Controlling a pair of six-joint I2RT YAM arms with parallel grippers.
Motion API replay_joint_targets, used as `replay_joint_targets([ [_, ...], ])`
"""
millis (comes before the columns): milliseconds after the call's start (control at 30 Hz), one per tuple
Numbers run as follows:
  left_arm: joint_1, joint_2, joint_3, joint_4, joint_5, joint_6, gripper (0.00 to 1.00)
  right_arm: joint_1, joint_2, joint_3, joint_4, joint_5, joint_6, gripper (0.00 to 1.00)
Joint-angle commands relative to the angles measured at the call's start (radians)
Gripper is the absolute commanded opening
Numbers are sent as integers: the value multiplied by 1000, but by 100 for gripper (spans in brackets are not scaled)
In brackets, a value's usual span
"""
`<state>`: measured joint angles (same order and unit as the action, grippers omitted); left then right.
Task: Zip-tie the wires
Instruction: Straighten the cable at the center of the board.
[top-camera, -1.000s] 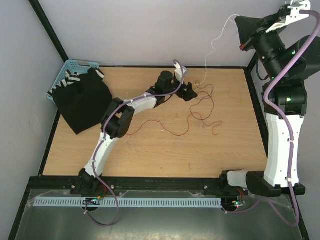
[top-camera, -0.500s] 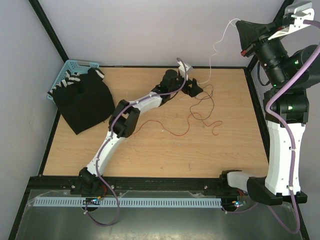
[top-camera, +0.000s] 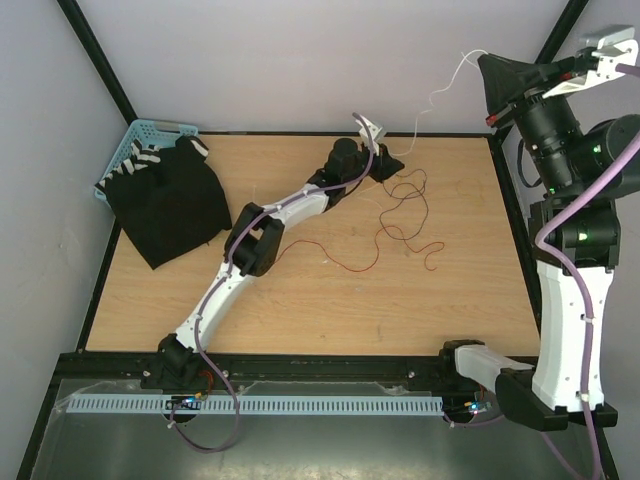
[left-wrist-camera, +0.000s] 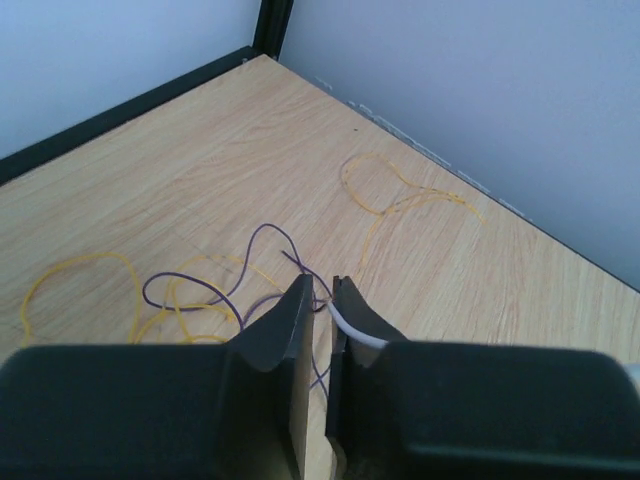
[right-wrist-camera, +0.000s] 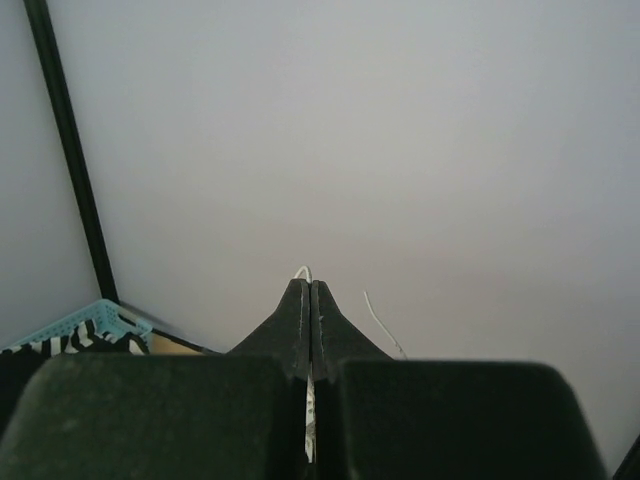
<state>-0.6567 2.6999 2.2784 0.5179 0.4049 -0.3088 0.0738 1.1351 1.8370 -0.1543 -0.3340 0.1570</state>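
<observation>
The wires (top-camera: 405, 215) lie in loose red and dark loops at the back right of the table; in the left wrist view they (left-wrist-camera: 200, 290) show purple and yellow. My left gripper (top-camera: 388, 165) (left-wrist-camera: 322, 295) is low at the table's back edge, its jaws almost together on a white strand (left-wrist-camera: 350, 325). That strand (top-camera: 432, 97) climbs in a curl to my right gripper (top-camera: 482, 60), held high at the right. The right gripper (right-wrist-camera: 311, 285) is shut, with a narrow white toothed strip, the zip tie (right-wrist-camera: 309, 420), between its pads.
A black cloth (top-camera: 165, 200) lies at the back left, partly over a light blue basket (top-camera: 150, 130) (right-wrist-camera: 85, 320). Black frame posts stand at the back corners, with the wall right behind the table's back edge.
My left gripper moved a little right toward the back edge and closed from wide open onto the white strand. The right gripper stayed high and moved a little, holding the strand.
</observation>
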Motion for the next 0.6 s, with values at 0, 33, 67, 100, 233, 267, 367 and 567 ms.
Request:
replay_joint_targets([
  [0,28,-77,-31,76,-9,22,8,4,-32,-7,-22,127,-35,0],
  [33,37,-108,-60,76,-9,41,5,3,-37,-17,-32,155,-44,0],
  [67,46,-139,-83,79,-11,55,2,3,-43,-35,-34,175,-50,0],
  [100,57,-163,-94,83,-10,63,0,3,-48,-53,-33,187,-50,0],
  [233,95,-235,-73,121,5,31,0,3,-60,-111,-26,182,-32,0],
  [267,101,-247,-56,131,4,23,0,3,-60,-123,-19,178,-29,0],
  [367,114,-292,8,151,-6,18,0,3,-60,-158,-7,154,-20,0],
  [567,141,-404,-37,319,-72,-10,0,3,-78,-234,12,174,-19,0],
])
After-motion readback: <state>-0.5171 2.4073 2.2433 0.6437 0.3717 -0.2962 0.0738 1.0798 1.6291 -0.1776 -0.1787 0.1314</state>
